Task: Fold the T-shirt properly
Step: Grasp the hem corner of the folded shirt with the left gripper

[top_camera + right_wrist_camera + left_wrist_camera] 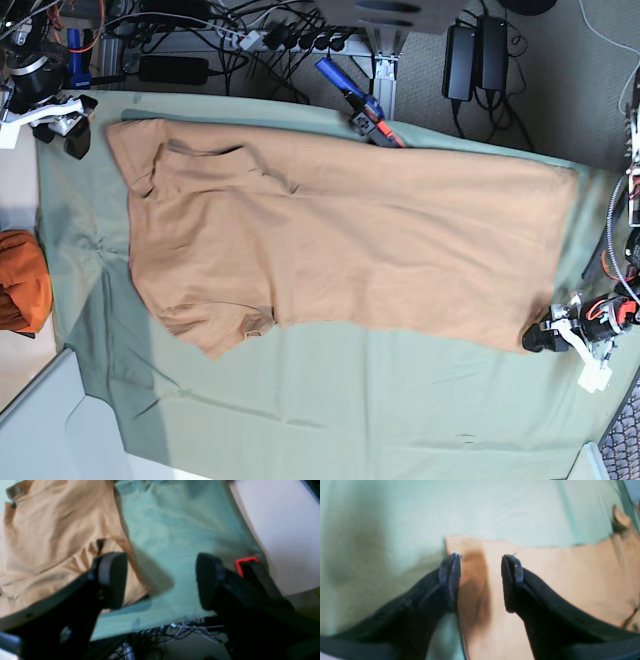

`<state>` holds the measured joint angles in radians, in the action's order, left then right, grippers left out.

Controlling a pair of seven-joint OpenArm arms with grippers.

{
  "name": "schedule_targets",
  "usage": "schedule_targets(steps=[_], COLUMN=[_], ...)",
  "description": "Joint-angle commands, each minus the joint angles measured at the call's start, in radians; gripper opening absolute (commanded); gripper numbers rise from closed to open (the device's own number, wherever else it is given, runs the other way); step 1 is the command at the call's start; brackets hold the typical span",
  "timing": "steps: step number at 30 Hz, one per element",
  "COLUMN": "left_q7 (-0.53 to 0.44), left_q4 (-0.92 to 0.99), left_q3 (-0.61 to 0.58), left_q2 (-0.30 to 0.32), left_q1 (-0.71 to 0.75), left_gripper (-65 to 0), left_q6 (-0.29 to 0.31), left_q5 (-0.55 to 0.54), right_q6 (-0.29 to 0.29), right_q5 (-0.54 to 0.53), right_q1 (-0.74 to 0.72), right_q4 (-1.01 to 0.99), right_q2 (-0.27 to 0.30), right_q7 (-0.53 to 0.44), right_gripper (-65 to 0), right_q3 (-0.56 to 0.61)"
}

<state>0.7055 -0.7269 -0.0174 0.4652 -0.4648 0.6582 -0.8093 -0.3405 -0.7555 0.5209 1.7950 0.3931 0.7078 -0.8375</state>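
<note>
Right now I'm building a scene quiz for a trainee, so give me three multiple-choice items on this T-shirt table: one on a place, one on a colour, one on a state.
1. Where is the left end effector?
A. over a corner of the T-shirt
B. over the orange bundle
C. off the table

2. What colour is the table cloth?
A. white
B. pale green
C. red

3. How does the right end effector stand?
A. shut on the shirt
B. shut on nothing
C. open

Key: 1 A, the left wrist view shows tan fabric's corner beneath its fingers. 2 B, green cloth lies around the shirt. 3 C, a wide gap shows between its fingers.
</note>
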Motion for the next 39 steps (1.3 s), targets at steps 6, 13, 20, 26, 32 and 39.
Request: schedule_targets(steps=[6,13,20,26,32,39], left_q7=[-0.016,-0.037,-0.008,0.066,0.06,0.066], left_q4=[0.021,0.021,0.021,0.021,0.016,0.014], left_q3=[0.005,0.005,0.005,0.005,0.005,0.005], left_q2=[0.011,0.012,0.009,-0.031,-0.058,-0.055], left_q1=[-0.036,-0.039,-0.039,-0.039,-0.039,-0.039], left_gripper=[-34.9,-34.9,-34.9,-35.0,-35.3,-65.0], left_q6=[0.008,0.007,0.007,0.04,0.04,0.04], left_q5=[-0.001,0.044,0.035,-0.047,-0.047,-0.065], right_q6=[-0.09,-0.09,-0.09,-0.09,-0.09,-0.09], right_q5=[-0.021,-0.024,-0.031,-0.031,-0.031,-0.038], right_q1=[0.003,0.003,0.003,0.003,0.003,0.0], right_q4=[0.015,0.015,0.015,0.015,0.015,0.018], right_q2=[0.019,0.019,0.019,0.019,0.019,0.02], right_q7=[-0.023,-0.023,-0.023,-0.023,-0.023,-0.023], right_gripper=[-22.2,-22.2,-22.2,-22.2,-22.2,-22.2], right_q3=[-0.01,-0.01,-0.01,-0.01,-0.01,-0.01])
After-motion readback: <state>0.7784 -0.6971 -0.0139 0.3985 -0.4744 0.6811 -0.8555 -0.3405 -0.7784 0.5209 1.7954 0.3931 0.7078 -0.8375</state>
